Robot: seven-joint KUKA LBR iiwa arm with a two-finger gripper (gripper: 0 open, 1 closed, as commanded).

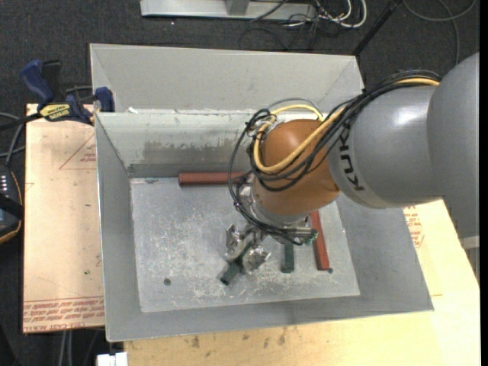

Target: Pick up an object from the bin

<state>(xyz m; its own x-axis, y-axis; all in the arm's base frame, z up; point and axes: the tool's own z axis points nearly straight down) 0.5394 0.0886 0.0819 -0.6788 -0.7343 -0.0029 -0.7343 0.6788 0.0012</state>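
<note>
Task thing: a dark green pen (228,276), short and slim. It lies slantwise on the floor of the bin (175,280), near the middle of the near wall, and its lower tip pokes out toward that wall. The claw (246,248) is low, right over the pen's upper end and touching or almost touching it. Cannot tell if the claw is apart, together or clamped on the pen, as the metal parts hide it.

Just right of the claw lies a second dark green marker (288,261), roughly upright in the view. Right of that, near the bin's right wall, is a red stick (322,248), parallel to the marker and apart from it. A brown-red rod (202,179) lies along the foot of the far wall, its right end hidden behind the orange cover (293,170). Looped cables (263,124) wrap that cover. The grey arm (412,143) crosses the bin's right rim.
</note>
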